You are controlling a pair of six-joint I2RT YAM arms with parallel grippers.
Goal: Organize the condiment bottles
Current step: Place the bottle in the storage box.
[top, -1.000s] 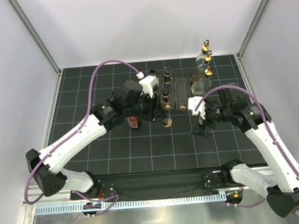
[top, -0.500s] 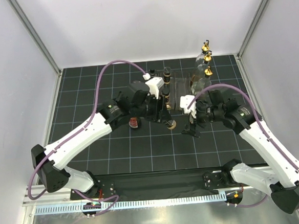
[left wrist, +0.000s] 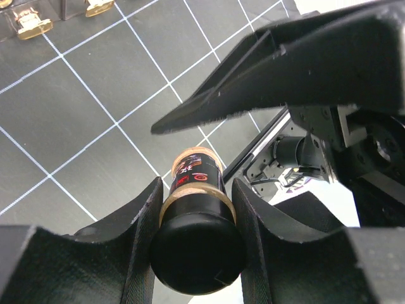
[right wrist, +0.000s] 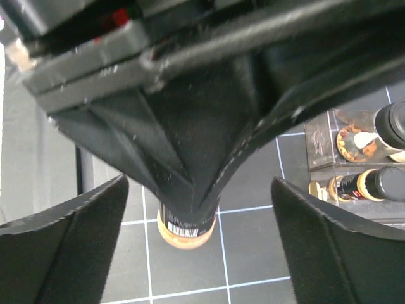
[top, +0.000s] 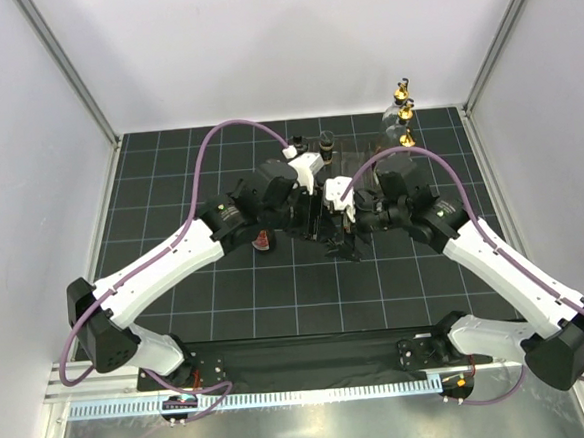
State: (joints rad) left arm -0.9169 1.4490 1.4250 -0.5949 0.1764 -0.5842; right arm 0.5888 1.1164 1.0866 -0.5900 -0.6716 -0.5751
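The left gripper (left wrist: pixel 196 190) pinches a short brown glass bottle (left wrist: pixel 196 250), black-capped and red-labelled, between its 2 fingers, base pointing at the black gridded mat (left wrist: pixel 95 82). The right gripper (right wrist: pixel 199 183) is spread wide, 1 finger on either side of that bottle, apart from it. Bare mat squares lie beneath. Beyond the fingertips is the clear plastic rack (top: pixel 357 166); farthest, near the mat's back edge, stand tall clear gold-spouted bottles (top: pixel 401 111).

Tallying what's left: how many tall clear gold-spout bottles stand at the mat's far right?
3, in a back-to-front line: rearmost bottle, middle bottle, nearest bottle. More may be hidden.
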